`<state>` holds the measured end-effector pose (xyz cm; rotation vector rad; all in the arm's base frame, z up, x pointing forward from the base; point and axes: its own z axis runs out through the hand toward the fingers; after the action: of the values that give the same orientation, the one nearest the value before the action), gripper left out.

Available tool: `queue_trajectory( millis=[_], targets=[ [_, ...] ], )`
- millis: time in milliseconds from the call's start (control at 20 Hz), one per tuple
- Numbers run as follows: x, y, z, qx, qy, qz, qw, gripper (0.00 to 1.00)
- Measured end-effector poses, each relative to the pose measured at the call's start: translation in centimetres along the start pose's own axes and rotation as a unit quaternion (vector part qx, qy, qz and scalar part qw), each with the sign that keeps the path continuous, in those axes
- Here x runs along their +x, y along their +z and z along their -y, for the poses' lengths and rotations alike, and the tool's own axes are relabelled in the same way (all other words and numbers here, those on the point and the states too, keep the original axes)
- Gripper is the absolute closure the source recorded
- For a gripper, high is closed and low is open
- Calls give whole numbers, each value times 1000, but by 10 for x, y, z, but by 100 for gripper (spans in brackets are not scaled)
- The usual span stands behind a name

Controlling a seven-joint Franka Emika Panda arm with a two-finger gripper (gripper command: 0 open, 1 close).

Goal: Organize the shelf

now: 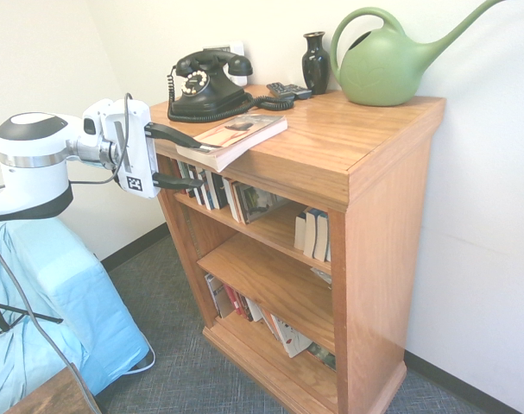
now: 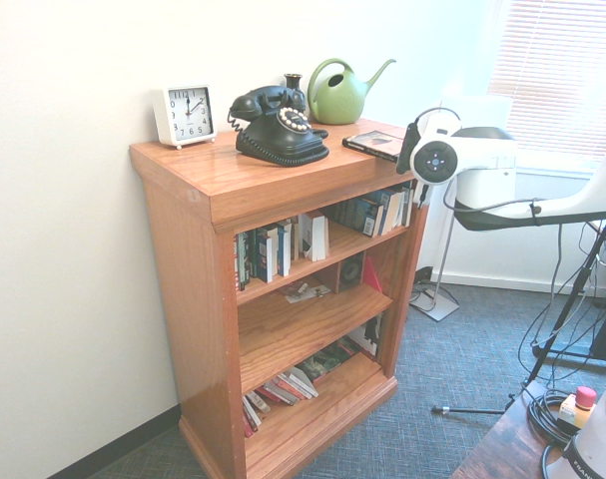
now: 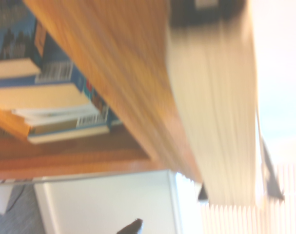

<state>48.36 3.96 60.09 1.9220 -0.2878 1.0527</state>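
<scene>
The shelf (image 1: 348, 172) stands against the wall. A book (image 1: 233, 138) lies on the shelf top, sticking out over its front edge. The gripper (image 1: 188, 160) is level with that edge, just beside the book. Its jaws are wide open and hold nothing.

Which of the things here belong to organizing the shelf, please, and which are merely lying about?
Part of the job:
- shelf
- book lying flat on its top
- books on the tiers
- claw, open at the top's edge

Merely lying about:
- telephone
- vase
- watering can
- clock
</scene>
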Motion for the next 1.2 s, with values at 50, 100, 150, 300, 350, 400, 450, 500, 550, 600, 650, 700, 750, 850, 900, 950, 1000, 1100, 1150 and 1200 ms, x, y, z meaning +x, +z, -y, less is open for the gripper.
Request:
queue_trajectory(
  millis=[50, 100, 150, 300, 350, 400, 450, 500, 550, 600, 650, 700, 750, 850, 900, 950, 1000, 1100, 1150, 1200],
  targets=[
    [2, 0, 5, 13, -3, -11, 1000, 0],
    [3, 2, 8, 24, -5, -21, 999, 0],
    [3, 6, 10, 34, -8, -29, 999, 0],
    [2, 19, 13, 57, -12, -49, 997, 0],
    [1, 21, 14, 64, -14, -54, 996, 0],
    [1, 22, 15, 70, -15, -61, 996, 0],
    [1, 22, 15, 72, -17, -66, 995, 0],
    [3, 21, 16, 75, -16, -68, 995, 0],
    [5, 20, 16, 77, -15, -71, 994, 0],
    [8, 18, 15, 77, -13, -74, 994, 0],
    [13, 17, 15, 78, -11, -77, 994, 0],
    [17, 16, 14, 78, -9, -81, 994, 0],
    [21, 16, 14, 78, -7, -83, 994, 100],
    [27, 18, 15, 77, -5, -85, 993, 100],
    [29, 18, 16, 77, -6, -85, 993, 100],
    [29, 19, 18, 78, -6, -85, 993, 100],
    [29, 20, 19, 78, -7, -84, 993, 100],
    [31, 21, 20, 77, -8, -84, 993, 100],
    [32, 22, 21, 77, -8, -84, 993, 100],
    [33, 22, 22, 77, -8, -84, 993, 100]
  ],
)
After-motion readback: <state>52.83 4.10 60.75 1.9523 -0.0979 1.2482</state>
